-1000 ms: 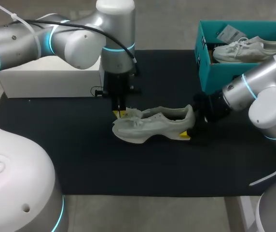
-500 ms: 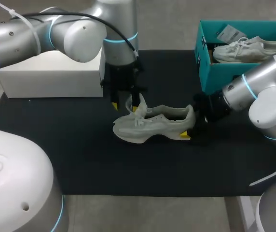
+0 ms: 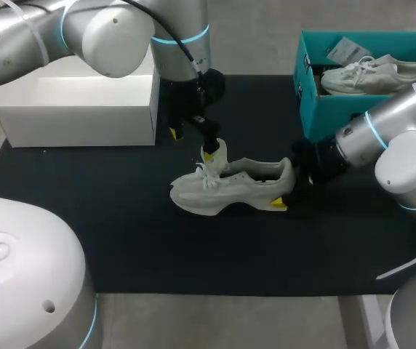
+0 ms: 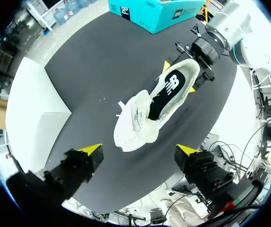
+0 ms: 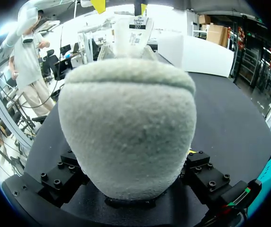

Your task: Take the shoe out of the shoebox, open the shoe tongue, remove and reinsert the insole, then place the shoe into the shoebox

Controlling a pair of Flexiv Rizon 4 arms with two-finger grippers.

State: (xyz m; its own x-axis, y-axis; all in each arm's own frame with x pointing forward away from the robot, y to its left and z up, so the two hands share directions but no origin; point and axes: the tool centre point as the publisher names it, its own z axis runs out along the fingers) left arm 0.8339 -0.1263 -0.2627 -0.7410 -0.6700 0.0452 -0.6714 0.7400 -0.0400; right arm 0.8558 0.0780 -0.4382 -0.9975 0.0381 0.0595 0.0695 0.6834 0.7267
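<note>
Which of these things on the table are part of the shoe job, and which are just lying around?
Part of the job: shoe, its raised tongue, black insole inside it, teal shoebox, left gripper open above the tongue, right gripper shut on the shoe.
Lying about: white box, second shoe in the shoebox, black mat.

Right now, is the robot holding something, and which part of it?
Yes. The right end effector grips the shoe by its heel. The left end effector is open above the shoe and holds nothing.
</note>
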